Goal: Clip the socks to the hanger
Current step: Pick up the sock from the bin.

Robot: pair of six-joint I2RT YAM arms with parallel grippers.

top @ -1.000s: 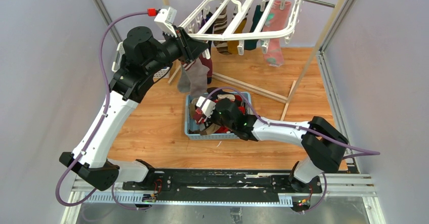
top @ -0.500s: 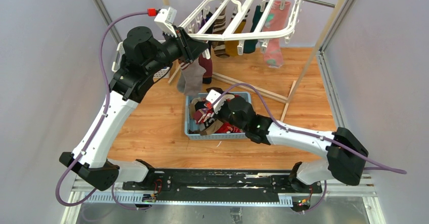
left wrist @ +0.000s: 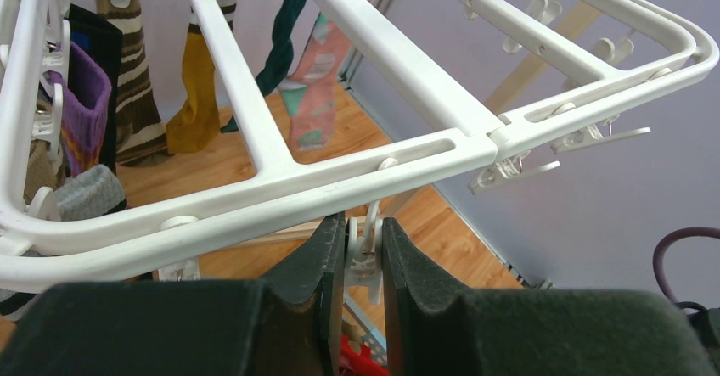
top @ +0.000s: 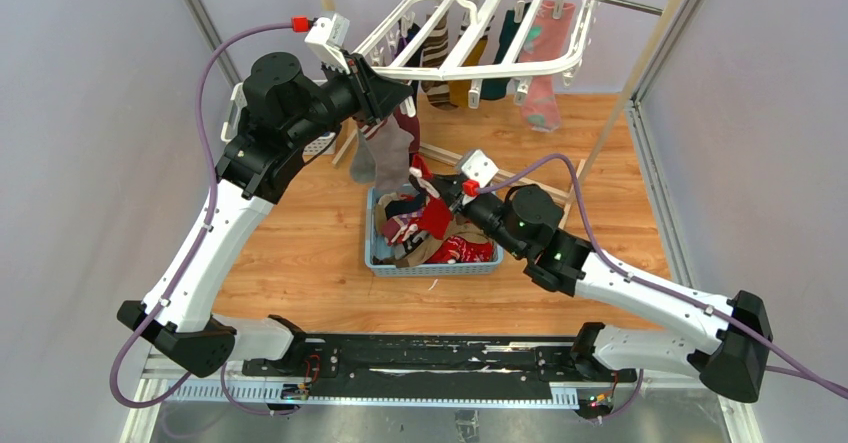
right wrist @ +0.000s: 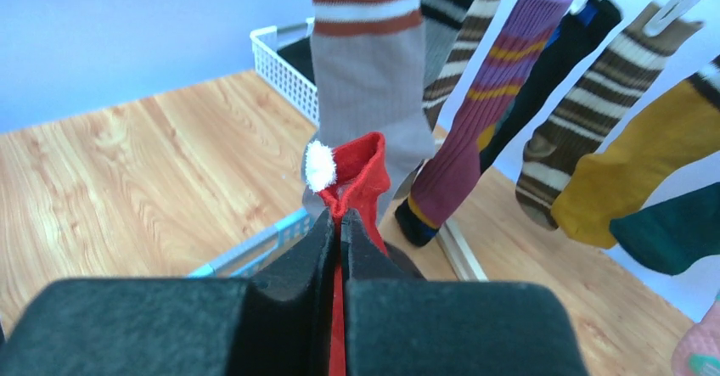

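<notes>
The white hanger (top: 470,38) hangs at the back with several socks clipped under it; it fills the left wrist view (left wrist: 280,164). My left gripper (top: 398,98) is shut on a small white clip (left wrist: 365,249) under the hanger's near bar. My right gripper (top: 432,201) is shut on a red sock (right wrist: 361,176) with a white pom-pom and holds it above the blue basket (top: 385,261). Its lower part dangles over the basket (top: 434,219). A grey sock with brown stripes (right wrist: 369,87) hangs just beyond the red one.
The blue basket holds several more socks (top: 440,248). A wooden rack with a metal rail (top: 640,53) carries the hanger. A white lattice basket (right wrist: 284,62) stands at the back left. Grey walls close both sides.
My right gripper has risen out of the blue basket toward the hanger, lifting the red sock. The right elbow has swung outward. My left gripper has stayed on the clip.
</notes>
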